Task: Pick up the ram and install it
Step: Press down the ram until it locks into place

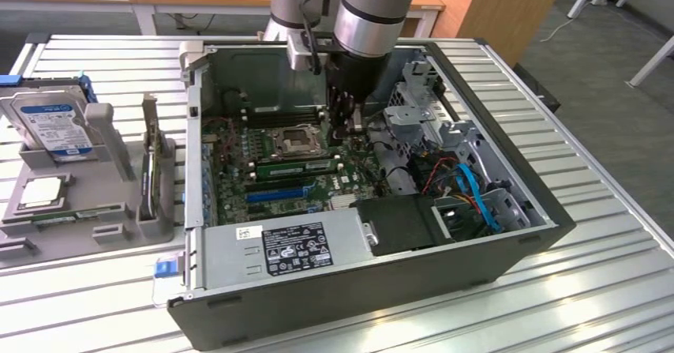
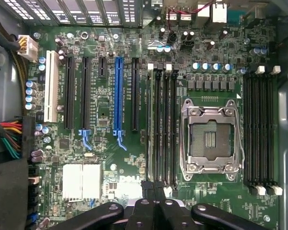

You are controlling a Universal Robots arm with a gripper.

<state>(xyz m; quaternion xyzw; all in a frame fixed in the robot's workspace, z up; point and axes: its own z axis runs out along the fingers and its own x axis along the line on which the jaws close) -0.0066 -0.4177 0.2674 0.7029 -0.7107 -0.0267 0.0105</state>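
The ram [image 1: 300, 164], a long green stick, stands on edge in a memory slot beside the empty processor socket [image 1: 292, 140] inside the open computer case [image 1: 506, 211]. My gripper [image 1: 355, 128] hangs over the end of that slot bank toward the exterior view's right, jaws shut. In the wrist view its black fingers [image 2: 141, 211] press together, my gripper [image 2: 155, 199] sitting at the end of the dark memory slots [image 2: 162, 129] next to the socket [image 2: 210, 139]. Whether the fingertips touch the ram I cannot tell.
A grey fixture [image 1: 106, 227] at the exterior view's left holds a hard drive [image 1: 53, 128], a square processor chip [image 1: 43, 191] and an upright card [image 1: 158, 179]. Inside the case sit the power supply [image 1: 290, 246], drive cage [image 1: 421, 124] and blue cables [image 1: 474, 195].
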